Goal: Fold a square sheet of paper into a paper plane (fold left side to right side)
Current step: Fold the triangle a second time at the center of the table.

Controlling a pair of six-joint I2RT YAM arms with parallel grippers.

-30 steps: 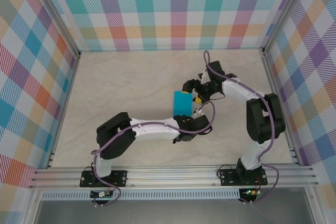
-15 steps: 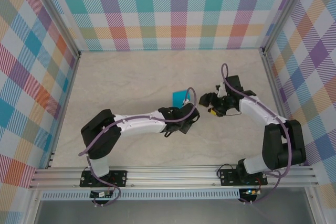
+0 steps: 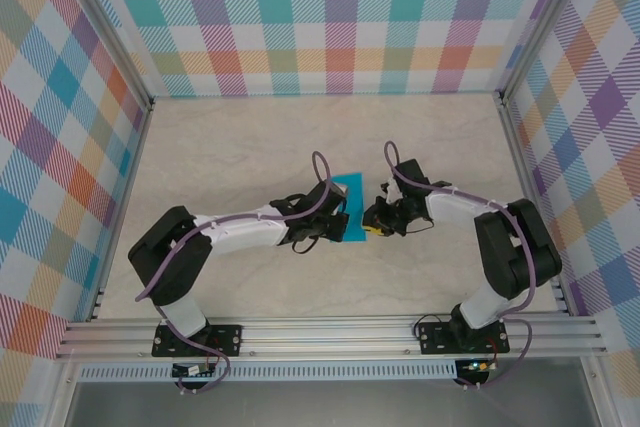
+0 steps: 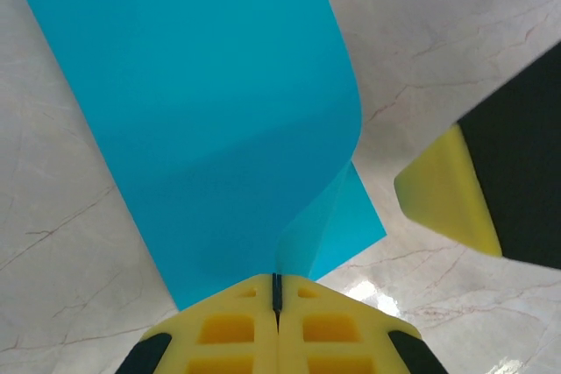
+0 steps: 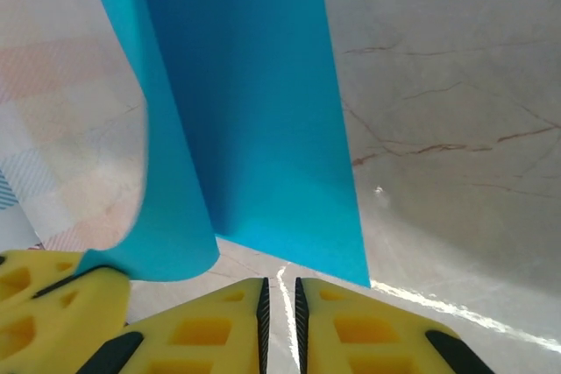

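The square sheet of paper (image 3: 352, 197) is teal-blue and lies folded into a narrow strip mid-table. My left gripper (image 3: 338, 227) is at its near end. In the left wrist view the left gripper (image 4: 277, 291) is shut on the near edge of the paper (image 4: 219, 111), and the pinched layer curls up off the layer below. My right gripper (image 3: 373, 221) is just right of the strip. Seen from the right wrist, the right gripper (image 5: 280, 291) has its jaws nearly together with only a thin slit; bare table shows through it, and the paper (image 5: 254, 111) lies just ahead.
A yellow finger of the right gripper (image 4: 443, 194) shows beside the paper's right edge. A left gripper finger (image 5: 53, 299) sits at the paper's curled corner. Marble tabletop (image 3: 250, 147) spreads all round, bounded by checked walls (image 3: 330, 27) and a metal rail (image 3: 330, 332) in front.
The right gripper swung away to the right, came back beside the paper and closed from wide open. The left gripper slid left along the paper's near end, staying shut.
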